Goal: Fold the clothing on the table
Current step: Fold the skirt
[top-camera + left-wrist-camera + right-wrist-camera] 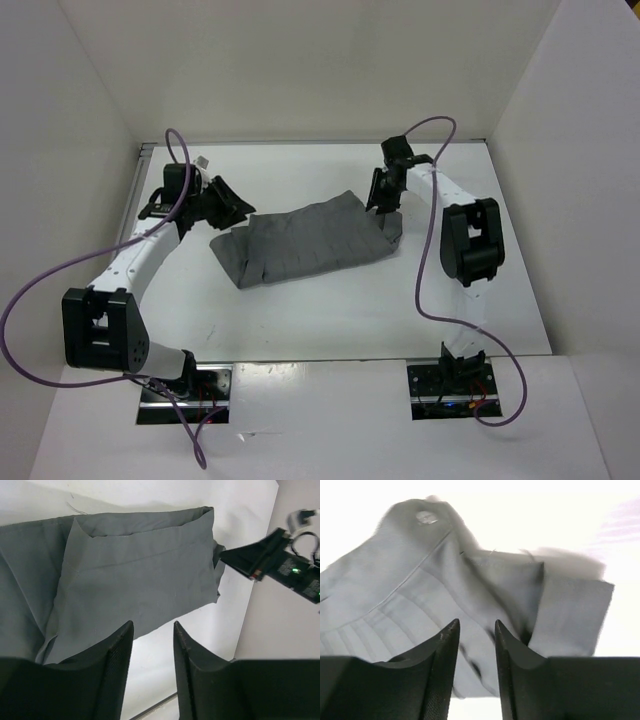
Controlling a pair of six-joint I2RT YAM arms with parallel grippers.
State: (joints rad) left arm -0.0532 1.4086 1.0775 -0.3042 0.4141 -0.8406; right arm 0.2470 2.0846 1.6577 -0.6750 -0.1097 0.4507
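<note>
**Left end effector** (153,626): the fingers are set narrowly apart with nothing between them, and bare worktop (330,320) shows through the gap. It sits at the left end of the clothing (135,565), just off the near edge of the fabric. A flat, hemmed fold lies directly beyond the fingertips. The left finger does not touch the cloth.

**Right end effector** (476,624): the fingers are likewise narrowly apart and point into the right end of the clothing. Grey fabric fills the view behind the gap, and whether any of it is pinched cannot be told. The cloth here is bunched and raised. A folded flap lies to the right of the fingers, and a waistband with a pale button (426,516) lies to the upper left. Pleats run across the lower left. This view is blurred.

**Top view:** the clothing lies across the middle of the white worktop as a long grey band, slanting from lower left to upper right. One end effector stands at each end of it. The left end lies flat and folded, and the right end is crumpled against the right end effector. White walls (300,60) enclose the worktop on three sides.
</note>
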